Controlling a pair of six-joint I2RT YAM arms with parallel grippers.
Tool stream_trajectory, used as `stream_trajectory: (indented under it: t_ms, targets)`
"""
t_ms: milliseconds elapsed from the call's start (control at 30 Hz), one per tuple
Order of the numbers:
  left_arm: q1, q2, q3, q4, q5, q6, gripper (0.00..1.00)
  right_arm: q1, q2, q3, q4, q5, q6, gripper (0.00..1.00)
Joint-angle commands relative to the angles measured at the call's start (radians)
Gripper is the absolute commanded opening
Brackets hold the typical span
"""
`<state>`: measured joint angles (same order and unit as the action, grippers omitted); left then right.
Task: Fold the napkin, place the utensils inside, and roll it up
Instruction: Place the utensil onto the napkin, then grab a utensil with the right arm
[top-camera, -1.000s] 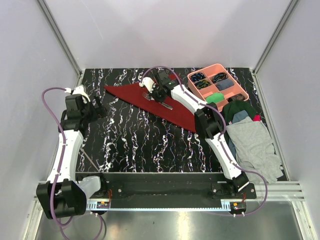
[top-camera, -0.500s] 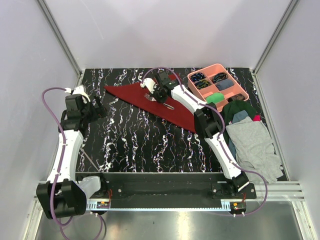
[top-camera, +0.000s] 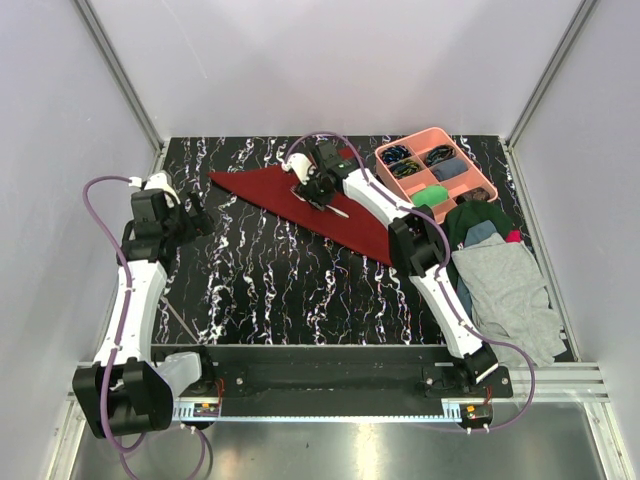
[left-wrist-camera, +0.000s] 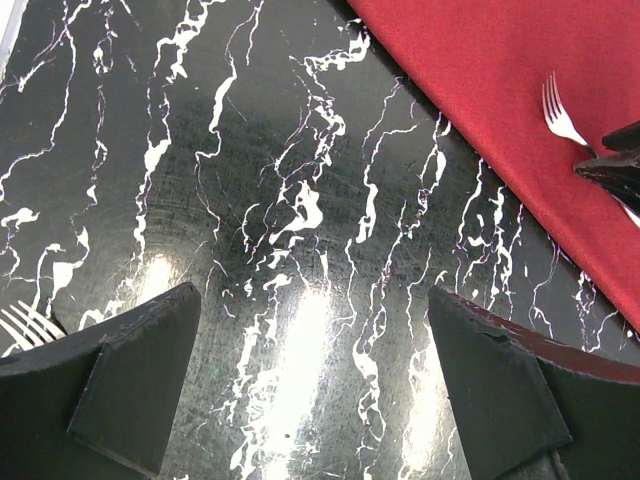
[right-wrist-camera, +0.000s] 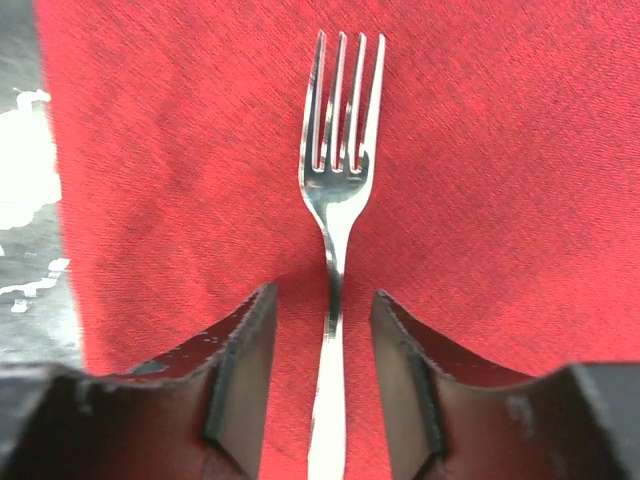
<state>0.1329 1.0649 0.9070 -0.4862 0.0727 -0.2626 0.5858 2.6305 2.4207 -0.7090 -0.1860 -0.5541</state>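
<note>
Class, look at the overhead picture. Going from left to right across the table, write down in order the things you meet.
left arm's fingers → red napkin → pink tray → heap of clothes. The fork and the right arm's fingers sit over the napkin, so they are left out.

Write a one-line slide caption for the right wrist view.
Silvery metal fork lying on the dark red cloth napkin, handle between the right gripper's parted fingers, touching neither.
</note>
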Motion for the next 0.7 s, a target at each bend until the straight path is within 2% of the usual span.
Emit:
stream_trajectory:
  t_ms: [0, 167, 267, 467, 667]
  targets:
    - [0.011, -0.011, -0.058, 0.062, -0.069, -0.087, 0.99, -0.006, -0.135, 0.055, -0.006, -0.078, 0.069, 0.54]
    - [0.135, -0.062, -0.183, 0.048, -0.207, -0.222, 0.98, -0.006, -0.245, 0.014, -0.007, -0.110, 0.170, 0.57]
    - [0.188, -0.066, -0.191, -0.029, -0.284, -0.239, 0.95, -0.006, -0.316, -0.043, -0.006, -0.132, 0.233, 0.57]
    - [0.234, 0.053, -0.189, -0.186, -0.508, -0.305, 0.88, -0.004, -0.427, -0.113, -0.004, -0.181, 0.374, 0.58]
    - [0.277, 0.136, -0.181, -0.175, -0.516, -0.334, 0.78, -0.004, -0.543, -0.196, 0.002, -0.250, 0.428, 0.58]
